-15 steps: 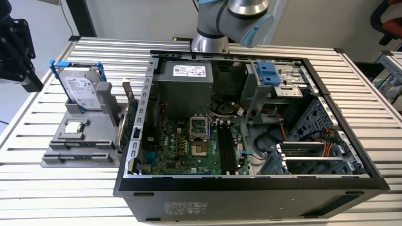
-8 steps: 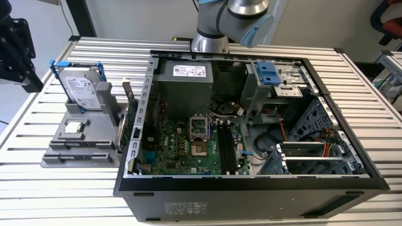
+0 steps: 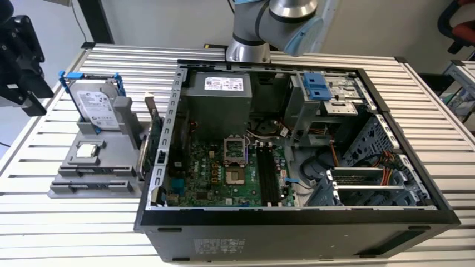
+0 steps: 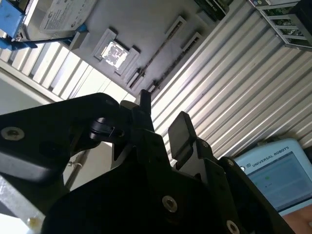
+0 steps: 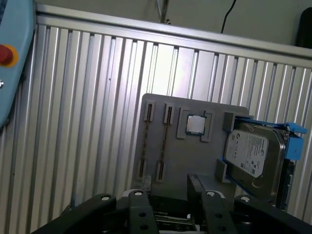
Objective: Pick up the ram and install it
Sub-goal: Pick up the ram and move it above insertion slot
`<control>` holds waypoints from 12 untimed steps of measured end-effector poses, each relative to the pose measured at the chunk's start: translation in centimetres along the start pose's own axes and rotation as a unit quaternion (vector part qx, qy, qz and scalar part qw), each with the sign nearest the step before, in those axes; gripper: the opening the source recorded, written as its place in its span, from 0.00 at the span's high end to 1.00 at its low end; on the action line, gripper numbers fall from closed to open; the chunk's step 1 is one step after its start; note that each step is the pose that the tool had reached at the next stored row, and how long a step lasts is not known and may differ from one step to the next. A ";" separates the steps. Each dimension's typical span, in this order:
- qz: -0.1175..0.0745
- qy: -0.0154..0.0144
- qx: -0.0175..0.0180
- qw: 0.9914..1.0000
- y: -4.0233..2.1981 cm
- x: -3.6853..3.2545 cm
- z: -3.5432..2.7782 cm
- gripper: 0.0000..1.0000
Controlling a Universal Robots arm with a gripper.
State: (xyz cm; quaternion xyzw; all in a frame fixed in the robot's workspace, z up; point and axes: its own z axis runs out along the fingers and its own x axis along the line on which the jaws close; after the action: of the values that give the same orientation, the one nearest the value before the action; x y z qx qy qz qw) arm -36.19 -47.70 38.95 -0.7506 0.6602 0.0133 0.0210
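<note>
Your end effector (image 4: 163, 108) hangs above the grey holder plate (image 5: 195, 156) on the desk (image 5: 73, 122), with its fingers spread and nothing between them. The ram (image 5: 165, 141) seems to stand on its edge in the slot pair just beside the square processor chip (image 5: 196, 125), well apart from the open computer case (image 3: 297, 139). For a good grasp, I think you should set the fingers across the thin stick, centre them on its middle, and come down straight so it does not tilt.
</note>
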 end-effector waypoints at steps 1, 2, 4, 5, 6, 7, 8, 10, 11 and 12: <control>0.000 0.000 0.000 1.000 0.00 0.00 0.00 0.00; 0.000 0.000 0.000 1.000 0.00 0.00 0.01 0.00; 0.000 0.000 0.000 1.000 0.00 0.00 0.09 0.00; 0.000 0.000 0.000 1.000 0.00 0.00 0.11 0.00; 0.000 0.000 0.000 1.000 0.00 0.01 0.12 0.00; 0.000 0.000 0.001 1.000 0.00 0.01 0.15 0.00; 0.000 0.000 0.001 1.000 -0.01 0.01 0.18 0.00; 0.000 0.000 0.001 1.000 0.00 0.01 0.19 0.00; 0.000 0.000 0.001 1.000 0.00 0.01 0.19 0.00; 0.000 0.000 0.001 1.000 0.01 0.01 0.19 0.00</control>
State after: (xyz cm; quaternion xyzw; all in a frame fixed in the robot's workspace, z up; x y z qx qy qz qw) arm -36.19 -47.70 38.75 -0.7508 0.6600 0.0126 0.0215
